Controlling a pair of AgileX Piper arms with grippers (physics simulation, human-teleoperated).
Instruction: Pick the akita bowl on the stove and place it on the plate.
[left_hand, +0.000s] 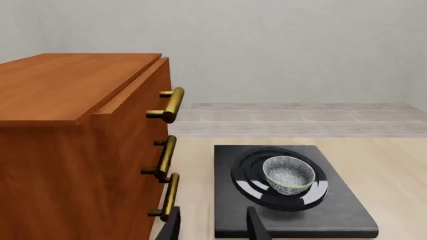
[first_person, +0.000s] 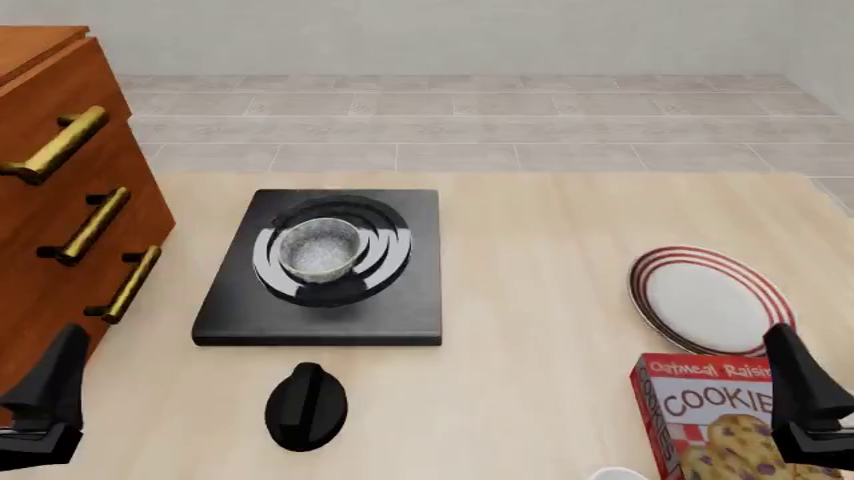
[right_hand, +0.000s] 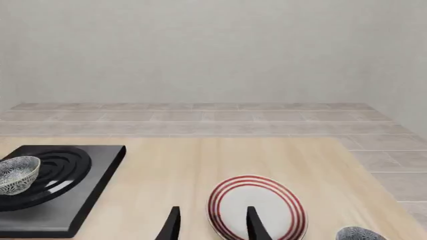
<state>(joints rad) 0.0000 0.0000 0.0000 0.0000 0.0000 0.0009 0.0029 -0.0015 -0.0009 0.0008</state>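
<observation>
Left gripper (left_hand: 213, 227): jaws parted, nothing between the two dark fingertips, touching nothing; it sits low at the near left corner of the table (first_person: 561, 330), just beside the wooden cabinet (first_person: 54, 200). The cabinet is smooth orange-brown wood with three brass bar handles (first_person: 94, 225) down its front.

The stove (first_person: 327, 265) is a flat black square slab lying left of the table's middle, with glossy concentric rings on top. The akita bowl (first_person: 320, 250) stands upright at the centre of those rings, small and round, speckled grey-white inside, pale rim. A black round knob (first_person: 307, 405) lies on the table between the stove and the near edge.

The table is pale, light-grained wood; beyond its far edge runs a grey tiled floor up to a plain pale wall.

The plate (first_person: 707, 300) lies near the right edge, white with red concentric stripes, nothing on it. A red cookie box (first_person: 707, 420) stands at the near right corner, just beside the plate.

Right gripper (right_hand: 212, 225): jaws parted, holding nothing, above the near right corner with the plate ahead of it
</observation>
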